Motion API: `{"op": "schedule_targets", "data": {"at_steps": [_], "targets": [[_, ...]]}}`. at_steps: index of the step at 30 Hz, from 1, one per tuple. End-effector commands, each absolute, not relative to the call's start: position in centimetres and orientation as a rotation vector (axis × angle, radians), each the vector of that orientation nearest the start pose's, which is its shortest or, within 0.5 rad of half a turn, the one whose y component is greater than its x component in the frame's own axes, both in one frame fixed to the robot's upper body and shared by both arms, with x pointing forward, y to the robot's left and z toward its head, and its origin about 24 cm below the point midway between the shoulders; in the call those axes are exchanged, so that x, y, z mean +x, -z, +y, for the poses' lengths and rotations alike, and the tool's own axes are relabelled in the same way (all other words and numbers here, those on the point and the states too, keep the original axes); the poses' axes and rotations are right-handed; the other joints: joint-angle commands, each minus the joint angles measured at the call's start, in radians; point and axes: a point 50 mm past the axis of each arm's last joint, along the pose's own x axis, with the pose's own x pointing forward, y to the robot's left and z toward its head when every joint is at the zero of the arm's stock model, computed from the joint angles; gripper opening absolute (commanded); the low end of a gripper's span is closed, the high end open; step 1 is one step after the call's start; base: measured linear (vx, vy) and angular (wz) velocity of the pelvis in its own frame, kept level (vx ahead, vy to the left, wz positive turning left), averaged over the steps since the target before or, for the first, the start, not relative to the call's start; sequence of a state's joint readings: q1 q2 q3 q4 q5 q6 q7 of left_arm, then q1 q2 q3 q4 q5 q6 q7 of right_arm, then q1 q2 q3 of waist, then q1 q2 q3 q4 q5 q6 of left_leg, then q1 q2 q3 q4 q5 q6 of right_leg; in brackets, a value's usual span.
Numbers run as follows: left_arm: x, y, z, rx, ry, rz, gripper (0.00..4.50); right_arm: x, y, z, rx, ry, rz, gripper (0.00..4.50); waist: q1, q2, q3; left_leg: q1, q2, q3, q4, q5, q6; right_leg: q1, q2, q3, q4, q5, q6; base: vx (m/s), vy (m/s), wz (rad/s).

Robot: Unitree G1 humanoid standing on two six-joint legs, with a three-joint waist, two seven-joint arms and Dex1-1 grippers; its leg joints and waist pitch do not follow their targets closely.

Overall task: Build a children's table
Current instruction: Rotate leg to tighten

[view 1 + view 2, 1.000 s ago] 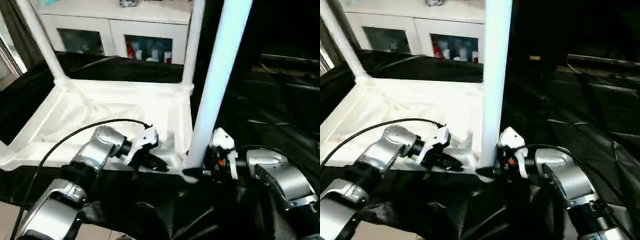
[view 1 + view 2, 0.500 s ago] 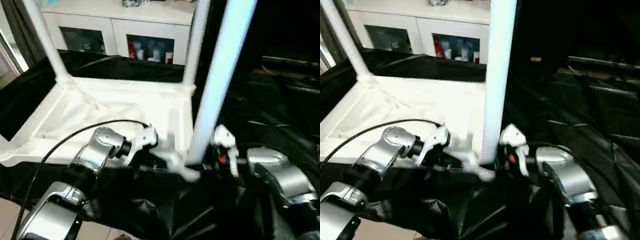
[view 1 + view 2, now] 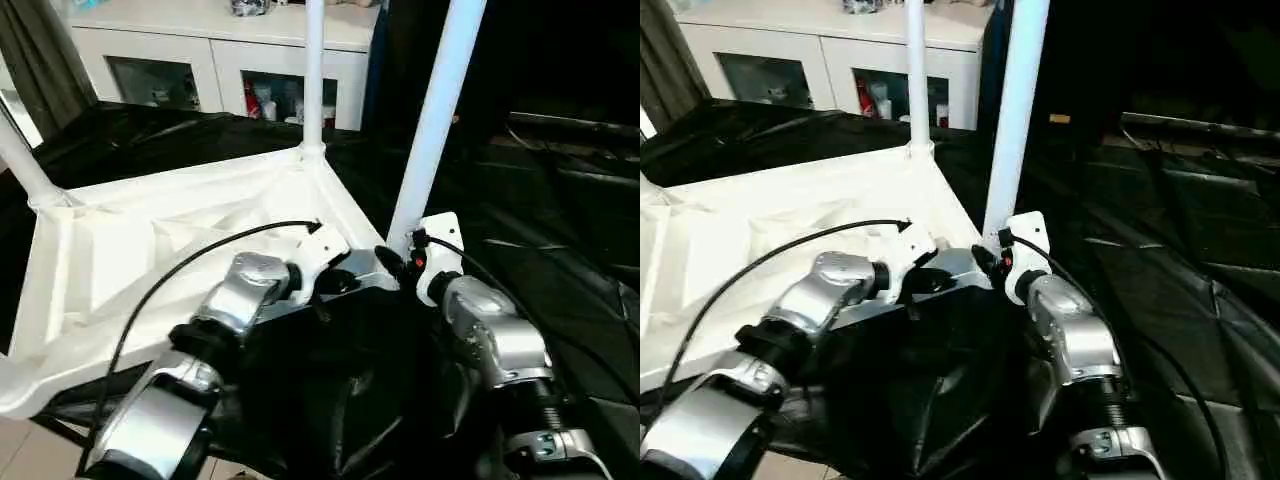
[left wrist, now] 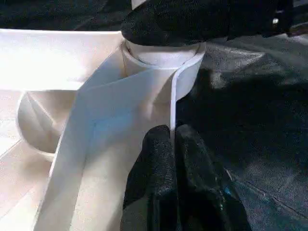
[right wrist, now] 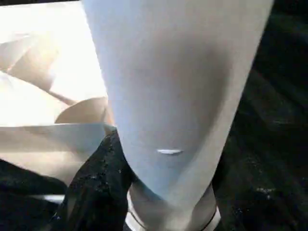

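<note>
The white table top point(image 3: 130, 260) lies upside down on black cloth, its ribbed underside facing up. Two white legs stand in its sockets, one at the far corner point(image 3: 313, 75) and one at the left corner point(image 3: 20, 160). A third leg point(image 3: 435, 120) stands upright in the near right corner socket point(image 4: 161, 60). My right gripper point(image 3: 395, 262) is shut on this leg just above the socket, with a black finger point(image 5: 94, 187) beside its base. My left gripper point(image 3: 345, 282) is shut, its fingertips point(image 4: 161, 154) pinching the thin rim next to that socket.
A white cabinet with glass doors point(image 3: 200, 50) stands behind the table top. Crumpled black cloth point(image 3: 560, 250) covers the surface to the right and in front. A dark curtain point(image 3: 40, 50) hangs at the back left. Pale floor point(image 3: 20, 450) shows at the bottom left.
The table top has swung round, and its near right corner now sits farther from me between my two grippers. My right gripper's fingers have closed in on the leg. The view has also shifted.
</note>
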State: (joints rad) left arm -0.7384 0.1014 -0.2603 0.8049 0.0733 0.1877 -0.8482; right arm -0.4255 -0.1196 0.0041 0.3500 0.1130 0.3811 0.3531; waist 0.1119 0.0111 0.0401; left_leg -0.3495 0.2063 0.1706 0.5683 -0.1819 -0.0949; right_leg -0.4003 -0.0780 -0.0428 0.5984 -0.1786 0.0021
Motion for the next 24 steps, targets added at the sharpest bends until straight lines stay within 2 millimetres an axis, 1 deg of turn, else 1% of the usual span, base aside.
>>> {"op": "schedule_targets", "data": {"at_steps": [1, 2, 3, 4, 5, 6, 7, 8, 10, 11, 12, 13, 14, 15, 16, 17, 18, 19, 21, 22, 23, 24], "targets": [[33.7, -4.8, 4.4, 0.279, 1.143, 0.416, 0.0, 31.2, -2.8, -11.2, 0.091, -0.544, 0.411, 2.31, -0.002, -0.002, -0.053, -0.001, 0.009, -0.001, -0.07, -0.24, -0.007, 0.049, -0.051, 0.032, -0.079, -0.245, -0.161, 0.0, 0.0, 0.0], [33.7, -4.8, 4.5, 0.282, 1.152, 0.419, 0.0, 31.2, -3.0, -11.2, 0.11, -0.564, 0.408, 2.52, -0.001, -0.002, -0.054, -0.002, 0.009, -0.001, -0.069, -0.234, -0.005, 0.049, -0.052, 0.032, -0.078, -0.236, -0.162, 0.0, 0.0, 0.0], [33.7, -4.8, 4.5, 0.283, 1.159, 0.422, 0.0, 31.1, -3.1, -11.2, 0.122, -0.578, 0.406, 2.65, 0.001, -0.005, -0.054, -0.002, 0.01, -0.001, -0.069, -0.227, 0.002, 0.05, -0.052, 0.032, -0.077, -0.224, -0.166, 0.0, 0.0, 0.0], [33.6, -4.8, 4.7, 0.286, 1.167, 0.425, 0.0, 31.1, -3.4, -11.3, 0.143, -0.595, 0.403, 2.65, 0.001, -0.005, -0.055, -0.002, 0.01, 0.0, -0.067, -0.212, 0.011, 0.052, -0.053, 0.033, -0.074, -0.195, -0.175, 0.0, 0.0, 0.0], [33.6, -4.8, 4.9, 0.288, 1.181, 0.431, 0.0, 31.0, -3.7, -11.5, 0.14, -0.636, 0.394, 2.65, 0.003, -0.008, -0.057, -0.004, 0.011, -0.001, -0.066, -0.19, 0.018, 0.055, -0.053, 0.031, -0.069, -0.16, -0.184, 0.0, 0.0, 0.0], [33.5, -4.8, 5.2, 0.289, 1.201, 0.436, 0.0, 30.9, -4.0, -11.6, 0.117, -0.682, 0.386, 2.72, 0.003, -0.008, -0.058, -0.005, 0.011, 0.0, -0.064, -0.179, 0.021, 0.055, -0.052, 0.032, -0.067, -0.14, -0.189, 0.0, 0.0, 0.0], [33.5, -4.8, 5.2, 0.289, 1.201, 0.436, 0.0, 30.9, -4.0, -11.6, 0.117, -0.682, 0.386, 2.72, 0.004, -0.008, -0.059, -0.005, 0.011, 0.0, -0.063, -0.169, 0.024, 0.056, -0.053, 0.032, -0.066, -0.122, -0.194, 0.0, 0.0, 0.0], [33.3, -4.7, 5.7, 0.291, 1.225, 0.447, 0.0, 30.8, -4.4, -11.9, 0.085, -0.739, 0.376, 2.72, 0.004, -0.006, -0.06, -0.005, 0.01, 0.002, -0.06, -0.15, 0.032, 0.056, -0.053, 0.032, -0.062, -0.089, -0.205, 0.0, 0.0, 0.0], [33.0, -4.5, 6.4, 0.292, 1.275, 0.468, 0.0, 30.4, -5.0, -12.6, 0.037, -0.835, 0.362, 2.72, 0.007, -0.004, -0.06, -0.006, 0.011, 0.003, -0.058, -0.136, 0.045, 0.061, -0.052, 0.031, -0.06, -0.052, -0.218, 0.0, 0.0, 0.0], [32.6, -4.4, 6.9, 0.293, 1.322, 0.48, 0.0, 30.1, -5.4, -13.0, 0.024, -0.898, 0.362, 2.72, 0.006, -0.005, -0.061, -0.006, 0.01, 0.004, -0.056, -0.132, 0.048, 0.061, -0.051, 0.031, -0.058, -0.038, -0.223, 0.0, 0.0, 0.0], [32.4, -4.3, 7.2, 0.294, 1.363, 0.488, 0.0, 29.8, -5.7, -13.4, 0.012, -0.946, 0.364, 2.72, 0.007, -0.002, -0.06, -0.006, 0.011, 0.003, -0.056, -0.134, 0.054, 0.064, -0.051, 0.029, -0.058, -0.03, -0.231, 0.0, 0.0, 0.0], [32.1, -4.3, 7.6, 0.291, 1.401, 0.501, 0.0, 29.4, -5.9, -13.7, -0.004, -0.994, 0.37, 2.72, 0.005, -0.004, -0.061, -0.008, 0.011, 0.004, -0.054, -0.131, 0.059, 0.066, -0.05, 0.03, -0.055, -0.018, -0.236, 0.0, 0.0, 0.0], [31.9, -4.2, 7.8, 0.288, 1.421, 0.509, 0.0, 29.2, -6.0, -13.9, -0.013, -1.019, 0.375, 2.72, 0.007, -0.001, -0.059, -0.007, 0.014, 0.006, -0.054, -0.132, 0.066, 0.062, -0.05, 0.029, -0.055, -0.016, -0.243, 0.0, 0.0, 0.0], [31.6, -4.2, 8.1, 0.288, 1.457, 0.514, 0.0, 28.8, -6.0, -14.2, -0.029, -1.056, 0.391, 2.72, 0.008, 0.0, -0.059, -0.005, 0.016, 0.005, -0.055, -0.145, 0.065, 0.061, -0.05, 0.027, -0.057, -0.04, -0.246, 0.0, 0.0, 0.0], [31.5, -4.3, 8.3, 0.288, 1.48, 0.518, 0.0, 28.6, -6.0, -14.3, -0.036, -1.081, 0.404, 2.72, 0.007, 0.0, -0.056, -0.005, 0.017, 0.006, -0.056, -0.161, 0.063, 0.06, -0.051, 0.028, -0.059, -0.072, -0.247, 0.0, 0.0, 0.0], [30.9, -4.4, 9.0, 0.271, 1.549, 0.541, 0.0, 27.8, -6.0, -14.8, -0.045, -1.151, 0.431, 2.72, 0.007, -0.001, -0.054, -0.005, 0.017, 0.006, -0.058, -0.173, 0.06, 0.06, -0.051, 0.027, -0.062, -0.1, -0.245, 0.0, 0.0, 0.0], [30.7, -4.6, 9.3, 0.261, 1.585, 0.542, 0.0, 27.4, -6.0, -15.1, -0.061, -1.184, 0.446, 2.72, 0.011, -0.002, -0.054, -0.003, 0.02, 0.006, -0.06, -0.195, 0.055, 0.059, -0.055, 0.029, -0.065, -0.147, -0.237, 0.0, 0.0, 0.0], [30.5, -4.7, 9.5, 0.255, 1.608, 0.541, 0.0, 27.2, -5.9, -15.3, -0.074, -1.21, 0.461, 2.72, 0.01, 0.001, -0.052, -0.002, 0.022, 0.006, -0.062, -0.207, 0.051, 0.055, -0.054, 0.029, -0.066, -0.173, -0.234, 0.0, 0.0, 0.0], [30.4, -4.9, 10.0, 0.248, 1.629, 0.552, 0.0, 26.7, -5.7, -15.6, -0.107, -1.251, 0.488, 2.72, 0.013, 0.002, -0.055, 0.001, 0.024, 0.005, -0.062, -0.213, 0.045, 0.053, -0.056, 0.03, -0.067, -0.175, -0.236, 0.0, 0.0, 0.0], [30.3, -5.0, 10.2, 0.248, 1.633, 0.562, 0.0, 26.6, -5.6, -15.6, -0.12, -1.266, 0.496, 2.72, 0.015, 0.005, -0.053, 0.002, 0.024, 0.006, -0.061, -0.219, 0.042, 0.049, -0.053, 0.031, -0.065, -0.155, -0.247, 0.0, 0.0, 0.0], [30.2, -5.0, 10.5, 0.244, 1.65, 0.583, 0.0, 26.4, -5.5, -15.7, -0.135, -1.287, 0.504, 2.72, 0.016, 0.009, -0.053, 0.001, 0.023, 0.005, -0.062, -0.224, 0.037, 0.051, -0.053, 0.031, -0.065, -0.155, -0.246, 0.0, 0.0, 0.0], [30.1, -5.0, 10.7, 0.242, 1.659, 0.595, 0.0, 26.3, -5.4, -15.8, -0.134, -1.297, 0.516, 2.72, 0.017, 0.008, -0.054, 0.002, 0.022, 0.004, -0.062, -0.226, 0.035, 0.051, -0.053, 0.03, -0.064, -0.155, -0.246, 0.0, 0.0, 0.0]]}}
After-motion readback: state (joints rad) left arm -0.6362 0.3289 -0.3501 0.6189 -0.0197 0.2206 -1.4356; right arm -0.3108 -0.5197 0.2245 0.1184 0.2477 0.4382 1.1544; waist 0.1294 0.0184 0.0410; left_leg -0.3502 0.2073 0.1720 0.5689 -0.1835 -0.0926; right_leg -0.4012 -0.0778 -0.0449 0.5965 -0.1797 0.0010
